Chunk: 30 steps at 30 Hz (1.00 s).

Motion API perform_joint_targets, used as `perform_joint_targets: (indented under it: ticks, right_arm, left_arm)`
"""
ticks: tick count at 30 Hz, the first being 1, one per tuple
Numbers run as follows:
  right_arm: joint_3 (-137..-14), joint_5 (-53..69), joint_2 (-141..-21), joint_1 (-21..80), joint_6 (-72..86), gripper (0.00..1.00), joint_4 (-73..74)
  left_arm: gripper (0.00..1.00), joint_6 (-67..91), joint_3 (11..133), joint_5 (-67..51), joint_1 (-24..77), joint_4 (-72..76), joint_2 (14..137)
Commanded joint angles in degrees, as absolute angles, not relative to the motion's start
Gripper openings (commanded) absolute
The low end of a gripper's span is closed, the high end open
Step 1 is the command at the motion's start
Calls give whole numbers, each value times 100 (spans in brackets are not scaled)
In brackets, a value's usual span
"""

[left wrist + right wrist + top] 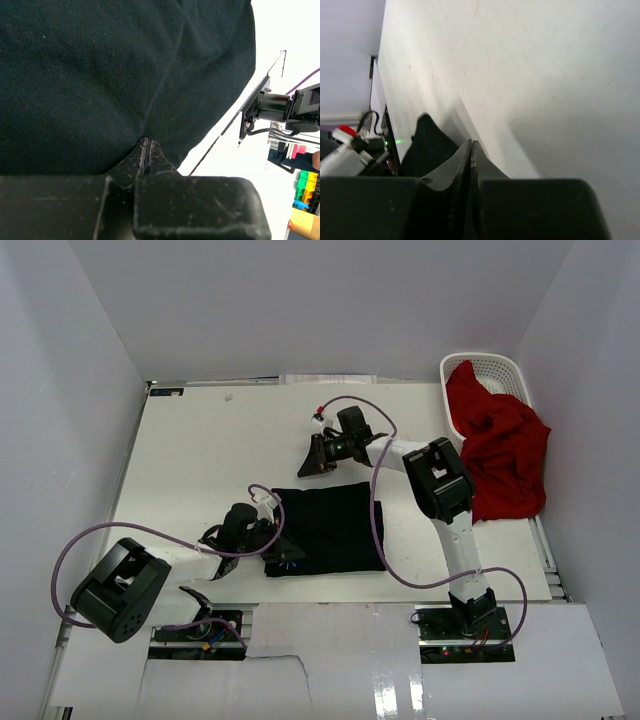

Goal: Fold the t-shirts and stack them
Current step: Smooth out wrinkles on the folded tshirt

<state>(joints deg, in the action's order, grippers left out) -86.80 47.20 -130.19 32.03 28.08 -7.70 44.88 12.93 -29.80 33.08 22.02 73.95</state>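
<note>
**First shirt in hand: the fold on the black one looks nearly done, and the red one is untouched.**
The black t-shirt [335,525] lies as a tidy rectangle near the middle of the counter's [200,460] front edge. Your left claw [146,145] is at the shirt's left edge, its jaws pressed together. Creases run out from the tips, so it looks to be pinching a bit of that cloth. Your right claw [471,147] hangs over bare counter just beyond the shirt's far edge, closed tight with nothing between its fingers. The red t-shirt [505,455] is crumpled at the far right corner, draped half out of the basket [495,365]. Judging from this, you next finish or let go of the black shirt's edge. You then open the right claw over the bare counter and leave the red shirt in the basket.
</note>
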Motion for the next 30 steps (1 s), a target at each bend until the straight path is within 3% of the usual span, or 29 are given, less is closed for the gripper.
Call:
perform_joint_targets:
  ticks: [1,5,9,12,13,17,19,20,23,26,29,30]
  right_arm:
    - [-9830,4570,-12990,3059,2382,8,-11]
    - [-10494,4570,-12640,2997,2198,8,615]
    - [-10047,4570,-11832,2997,2057,8,712]
    - [-9143,4509,-11076,2997,1925,8,660]
    - [-8880,4483,-10700,3006,1899,8,650]
    - [-7596,4299,-9784,2997,1890,12,519]
    - [-6972,4210,-9274,2997,1872,24,589]
    - [-6787,4088,-9107,2997,1820,36,624]
    - [-6180,3763,-8439,2997,1784,46,835]
    - [-5705,3595,-7824,2997,1749,51,984]
    - [-5406,3560,-7314,2997,1688,52,1195]
    - [-5362,3533,-7104,3006,1661,52,1256]
  left_arm:
    - [0,4465,1362,-2980,3305,1969,7234]
    - [0,4386,1765,-2874,3305,1304,6892]
    - [0,4202,2775,-2410,3305,116,6234]
    - [20,4087,3689,-1883,3296,-1043,5943]
    - [35,3956,3892,-1498,3287,-1333,5915]
    - [70,3701,4682,-345,3243,-2834,6003]
    - [75,3691,4833,225,3234,-3276,6160]
    - [76,3674,4877,585,3234,-3531,6205]
    - [77,3639,4825,887,3226,-3639,6266]
    - [78,3674,4580,1159,3226,-3569,6293]
    - [97,3858,4229,1475,3217,-3489,6319]
    - [98,3954,4123,1616,3217,-3437,6328]
